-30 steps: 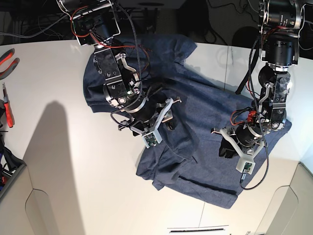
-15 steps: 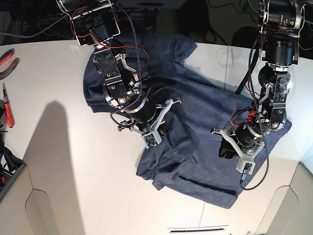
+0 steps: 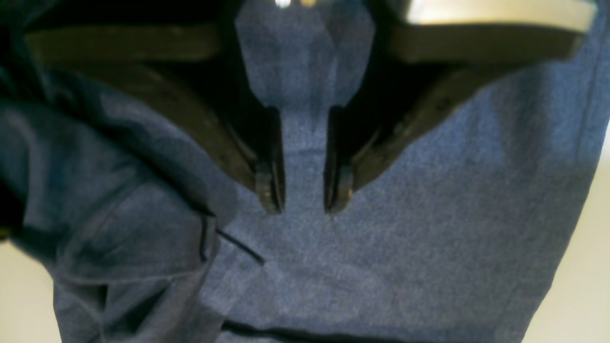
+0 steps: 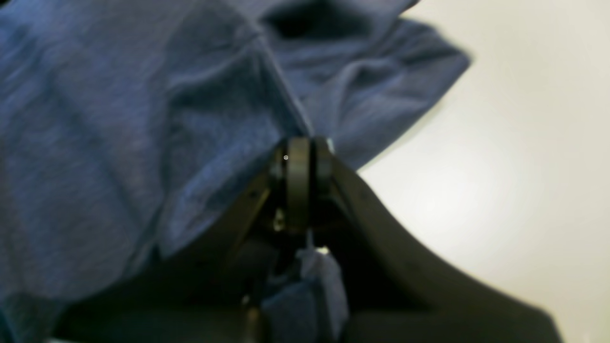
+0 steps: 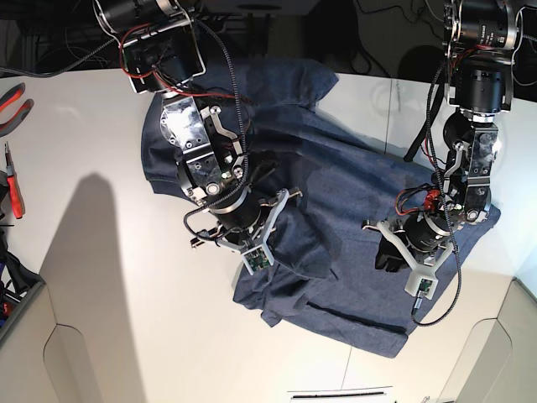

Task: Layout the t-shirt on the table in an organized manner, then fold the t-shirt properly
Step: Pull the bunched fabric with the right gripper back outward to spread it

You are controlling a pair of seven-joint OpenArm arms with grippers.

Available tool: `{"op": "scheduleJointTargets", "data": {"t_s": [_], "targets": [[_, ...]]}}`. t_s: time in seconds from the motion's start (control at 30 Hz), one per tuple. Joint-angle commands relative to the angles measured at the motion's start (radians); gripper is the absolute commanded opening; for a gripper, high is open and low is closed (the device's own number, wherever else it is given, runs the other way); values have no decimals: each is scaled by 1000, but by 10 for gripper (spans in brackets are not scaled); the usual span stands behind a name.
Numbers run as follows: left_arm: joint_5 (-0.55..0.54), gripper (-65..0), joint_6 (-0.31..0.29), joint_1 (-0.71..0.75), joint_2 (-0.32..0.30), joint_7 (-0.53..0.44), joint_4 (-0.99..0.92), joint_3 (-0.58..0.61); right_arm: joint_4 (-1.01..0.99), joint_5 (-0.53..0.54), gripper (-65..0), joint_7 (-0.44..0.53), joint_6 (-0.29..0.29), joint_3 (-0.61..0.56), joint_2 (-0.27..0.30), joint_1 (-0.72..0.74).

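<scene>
The navy-blue t-shirt [image 5: 352, 185] lies crumpled across the white table [image 5: 109, 277], with no lettering showing. In the right wrist view my right gripper [image 4: 302, 147] is shut on a raised fold of the t-shirt [image 4: 143, 119] near the garment's middle. That arm [image 5: 220, 186] stands over the shirt's left half in the base view. My left gripper [image 3: 304, 200] hovers over flat t-shirt cloth [image 3: 429, 214] with a narrow gap between its fingers and nothing pinched. In the base view the left gripper [image 5: 388, 256] sits near the shirt's right edge.
Red-handled pliers [image 5: 13, 105] and another red tool [image 5: 13, 180] lie at the table's left edge. Cables and dark equipment crowd the back. Bare table [image 4: 500, 166] shows beside the held fold.
My right gripper has shut on a fold of the shirt and drawn it a little toward the front left, bunching the cloth. The left arm has not moved.
</scene>
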Motion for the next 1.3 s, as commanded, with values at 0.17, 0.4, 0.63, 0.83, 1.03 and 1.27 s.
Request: {"op": "scheduleJointTargets", "data": {"t_s": [0.17,0.4,0.63,0.83,1.03,1.27], "targets": [[-11,-470,1,-24,-11,-26,16,-5,30,-69,-650,12,-112,-1,-9,42],[-11,-470,1,-24,-11,-26,16,-5,135,-242,-650,-66,-265,8,-8,42],[-10,-470,0,-24,-11,-18,16,-5,155,-305,-650,-70,-265,81,15,44],[-11,-470,0,-24,-11,-19,16,-5,155,-249,-650,-70,-267,213,76,44],[-11,-470,0,-24,-11,-19,16,-5,155,-193,-650,-70,-266,331,132,44],[-11,-470,0,-24,-11,-19,16,-5,155,-116,-650,-63,-271,446,145,44]]}}
